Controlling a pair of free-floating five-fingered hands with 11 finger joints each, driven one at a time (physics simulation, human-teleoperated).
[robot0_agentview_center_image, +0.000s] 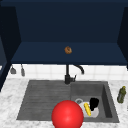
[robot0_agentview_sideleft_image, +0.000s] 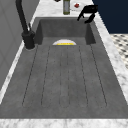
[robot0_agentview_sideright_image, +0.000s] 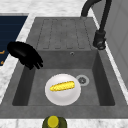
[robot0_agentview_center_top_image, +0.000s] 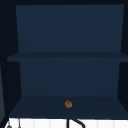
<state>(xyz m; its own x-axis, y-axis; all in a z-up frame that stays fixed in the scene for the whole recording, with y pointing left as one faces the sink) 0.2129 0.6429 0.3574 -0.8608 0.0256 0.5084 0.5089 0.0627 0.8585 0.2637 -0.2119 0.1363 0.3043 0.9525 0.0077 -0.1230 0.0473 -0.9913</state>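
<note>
Nearest me, a red ball (robot0_agentview_center_image: 67, 115) shows in front of the sink. Behind it, in the basin, a white plate (robot0_agentview_sideright_image: 62, 89) carries a corn cob (robot0_agentview_sideright_image: 62, 86), just beside the drain (robot0_agentview_sideright_image: 82, 80). One black hand (robot0_agentview_sideright_image: 25, 54) hovers over the basin's near rim, close to the plate, fingers loosely apart and drooping, holding nothing. A green bottle (robot0_agentview_center_image: 121, 94) stands on the counter to the right. Up in the cabinet (robot0_agentview_center_top_image: 67, 75) lies a small brown thing (robot0_agentview_center_top_image: 68, 104).

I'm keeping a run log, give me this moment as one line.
hand: above sink basin, fingers pointing down | holding: nothing | nearest: corn cob on white plate
</note>
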